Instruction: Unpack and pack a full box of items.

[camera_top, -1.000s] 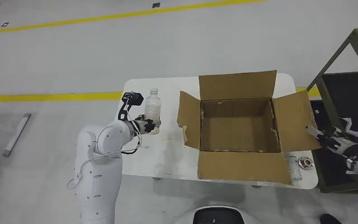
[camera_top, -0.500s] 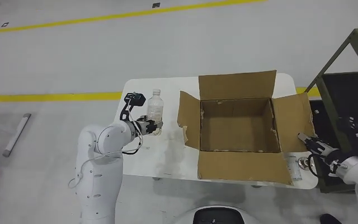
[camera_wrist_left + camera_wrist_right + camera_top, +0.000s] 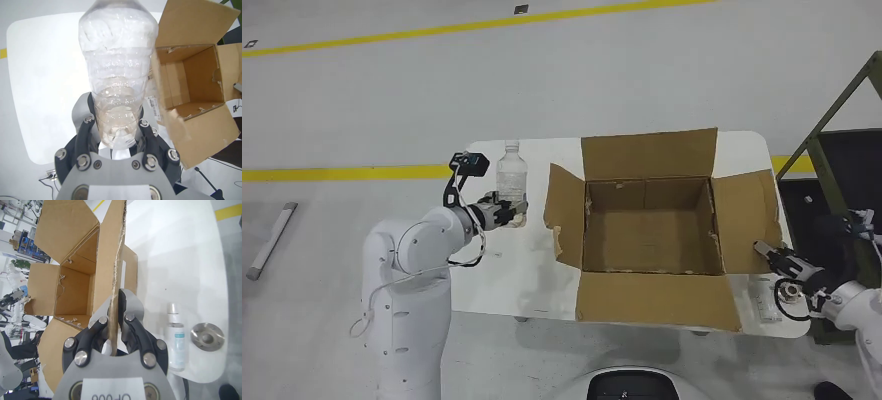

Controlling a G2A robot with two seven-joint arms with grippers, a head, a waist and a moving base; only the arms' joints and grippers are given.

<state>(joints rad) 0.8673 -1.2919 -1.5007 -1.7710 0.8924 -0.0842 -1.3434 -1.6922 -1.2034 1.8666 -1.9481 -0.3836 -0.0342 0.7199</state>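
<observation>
Open box (image 3: 647,155) shifted left; right claw (image 3: 115,300) pinching flap (image 3: 747,205); left claw (image 3: 116,123) clamped round upright bottle (image 3: 511,178).

A pale grey floor (image 3: 392,90) lies under even light. It is crossed by a thin yellow line (image 3: 442,28) at the far side and a broader yellow band (image 3: 342,173) that runs left to right past a white, round-cornered table (image 3: 507,275). A grey bar (image 3: 270,240) lies on the floor at left, and a dark metal rack (image 3: 854,165) stands at right. Two small black markers (image 3: 521,9) dot the far floor. In the room beyond are storage shelves with blue bins (image 3: 30,248) and a green plant (image 3: 19,264).
</observation>
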